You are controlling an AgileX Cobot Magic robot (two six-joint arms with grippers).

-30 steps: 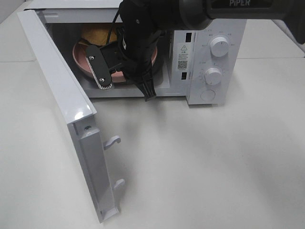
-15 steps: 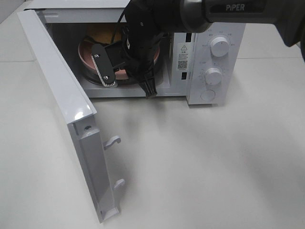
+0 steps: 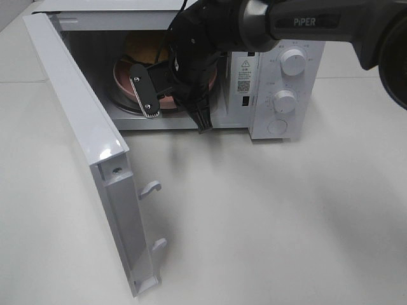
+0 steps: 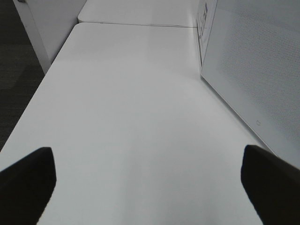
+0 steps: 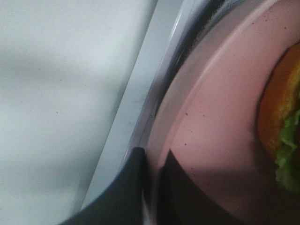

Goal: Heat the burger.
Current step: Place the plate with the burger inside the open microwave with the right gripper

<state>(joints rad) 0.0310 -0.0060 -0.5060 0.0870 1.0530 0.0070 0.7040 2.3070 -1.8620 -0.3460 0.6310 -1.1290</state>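
Observation:
The burger (image 3: 141,47), an orange-brown bun with lettuce, sits on the pink plate (image 3: 124,71) inside the open microwave (image 3: 286,76). My right gripper (image 3: 175,107) reaches into the cavity from the front. In the right wrist view its dark fingertips (image 5: 137,187) close on the plate's rim (image 5: 206,117), with the burger (image 5: 281,112) at the frame's edge. My left gripper (image 4: 150,187) is open and empty over bare table, beside the microwave door (image 4: 253,70). It is out of the exterior high view.
The microwave door (image 3: 82,127) stands swung wide open to the left, with two latch hooks (image 3: 151,187) on its free edge. Two control knobs (image 3: 292,61) are on the right panel. White table (image 3: 267,222) lies in front.
My right gripper and the pink plate with the burger have moved a little to the right inside the microwave cavity. The door has not moved.

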